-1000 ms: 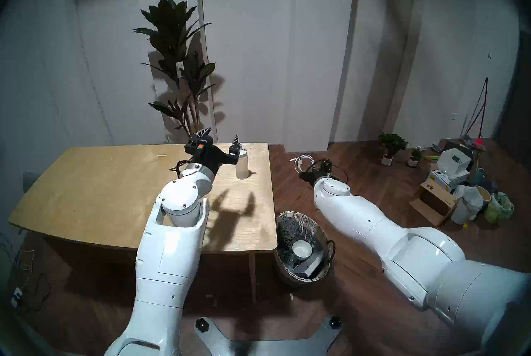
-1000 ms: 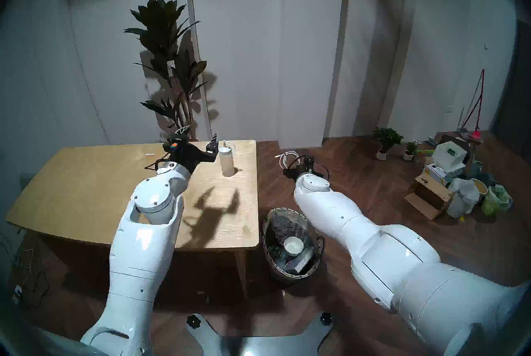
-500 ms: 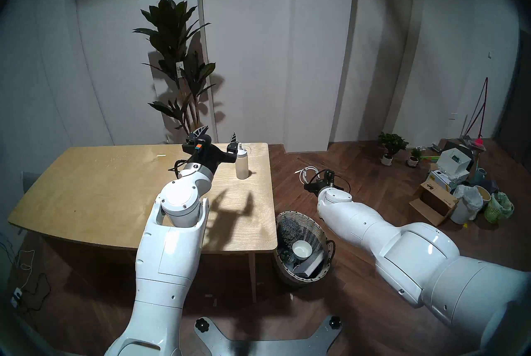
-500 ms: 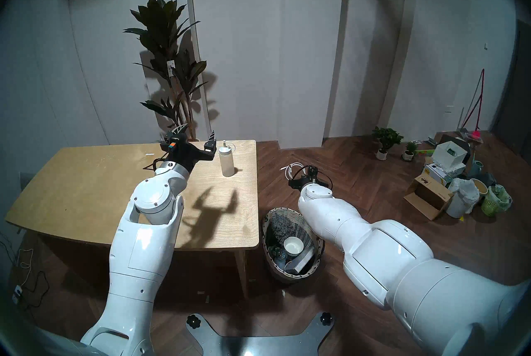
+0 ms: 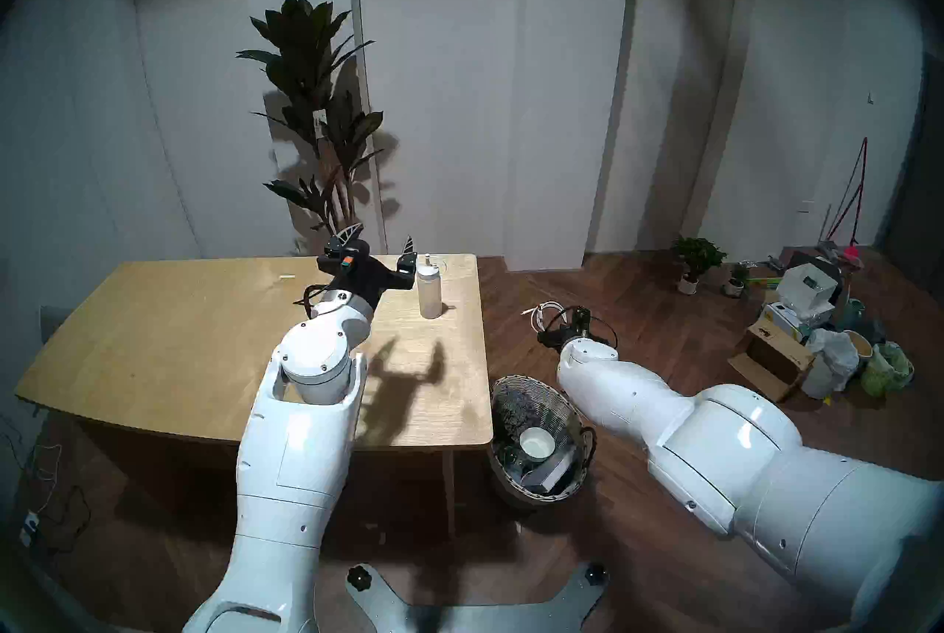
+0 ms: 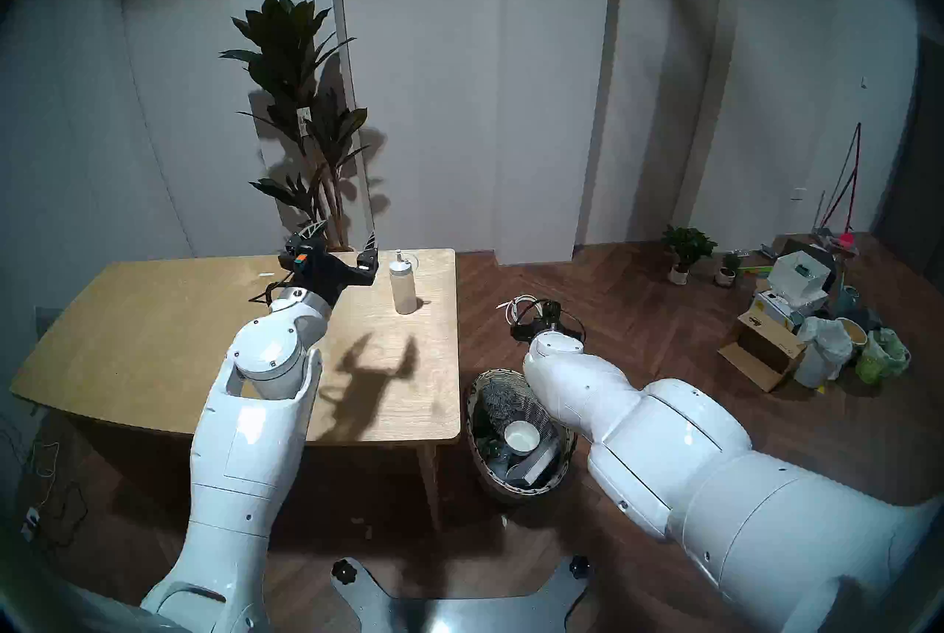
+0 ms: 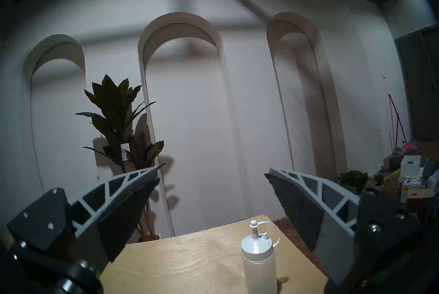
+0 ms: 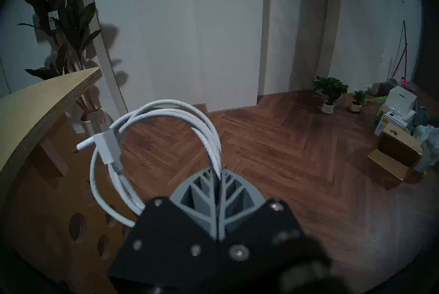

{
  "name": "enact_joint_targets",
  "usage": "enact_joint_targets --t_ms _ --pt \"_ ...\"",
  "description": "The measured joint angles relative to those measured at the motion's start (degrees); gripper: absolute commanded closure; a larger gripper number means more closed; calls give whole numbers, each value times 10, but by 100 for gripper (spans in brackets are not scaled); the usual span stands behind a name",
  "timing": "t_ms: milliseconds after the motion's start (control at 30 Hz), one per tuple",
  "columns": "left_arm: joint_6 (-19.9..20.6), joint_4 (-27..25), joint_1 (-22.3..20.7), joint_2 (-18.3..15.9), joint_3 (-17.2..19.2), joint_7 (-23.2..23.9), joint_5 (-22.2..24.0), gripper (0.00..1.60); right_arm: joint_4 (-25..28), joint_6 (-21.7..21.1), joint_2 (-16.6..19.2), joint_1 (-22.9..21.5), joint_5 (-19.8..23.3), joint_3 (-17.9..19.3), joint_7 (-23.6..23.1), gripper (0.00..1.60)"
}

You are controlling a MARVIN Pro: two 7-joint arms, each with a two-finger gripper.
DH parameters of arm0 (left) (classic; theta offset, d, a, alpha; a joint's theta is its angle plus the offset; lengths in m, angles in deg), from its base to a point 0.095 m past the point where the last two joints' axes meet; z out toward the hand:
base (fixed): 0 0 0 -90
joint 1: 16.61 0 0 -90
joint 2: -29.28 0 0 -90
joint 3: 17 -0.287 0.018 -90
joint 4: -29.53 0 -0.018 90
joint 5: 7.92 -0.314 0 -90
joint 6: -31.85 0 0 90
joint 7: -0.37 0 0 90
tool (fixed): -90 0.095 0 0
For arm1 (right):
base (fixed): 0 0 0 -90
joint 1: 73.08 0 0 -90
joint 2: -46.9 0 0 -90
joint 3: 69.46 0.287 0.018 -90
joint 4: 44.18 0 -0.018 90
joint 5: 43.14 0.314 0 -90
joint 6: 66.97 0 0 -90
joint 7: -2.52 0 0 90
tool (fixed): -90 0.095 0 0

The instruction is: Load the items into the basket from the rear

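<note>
A: Where does each gripper stand?

B: I see 2 arms from the head camera. My right gripper [image 8: 217, 173] has its jaws pressed together on several strands of the cable [image 8: 152, 151], a white coil that hangs out to the side of the fingers over bare floor. It is held beyond the basket [image 5: 580, 417], not above its mouth. My left gripper [image 7: 211, 193] is spread wide and holds nothing. It hovers over the table [image 5: 179, 335], with the squeeze bottle [image 7: 259, 260] standing upright just ahead, nearer its right finger.

A: What is in the basket?

B: It sits on the floor by the table's right corner. A white bowl [image 5: 536, 443] and a box [image 5: 554, 471] lie inside. I can't find a water bottle in any view.

A: What could go wrong?

B: I judge 3 risks. The pinch catches the loops only at one side, so a swing could shake the coil loose. Dropping from here would put the cable on the floor. And the loose plug end could snag the wicker rim.
</note>
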Motion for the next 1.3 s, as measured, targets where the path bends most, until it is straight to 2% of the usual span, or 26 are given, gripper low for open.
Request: enact_joint_targets --t_ms 67,100,133,533,767,1067,1167,1233,1300 --pt "1 1 0 0 0 0 0 0 -5 3 -1 -1 -1 0 -3 152" --pt "1 1 0 0 0 0 0 0 -7 4 -2 -1 -2 0 -4 126" --pt "2 1 0 0 0 0 2 0 -12 7 -3 -2 -3 1 -6 3" --pt "25 8 -1 12 0 -9 17 0 -28 27 -8 -4 -8 5 -18 0" --pt "50 10 -1 18 2 -9 34 0 -24 43 -6 -1 3 25 -41 0" --pt "70 18 -7 20 9 5 52 0 8 102 23 -16 20 49 -68 0" --pt "74 28 -13 21 9 7 56 0 15 119 33 -20 20 52 -69 0" --pt "76 50 -23 23 7 11 59 6 21 138 46 -23 22 57 -69 0" --pt "76 60 -27 23 4 13 60 0 23 145 51 -23 24 60 -68 0"
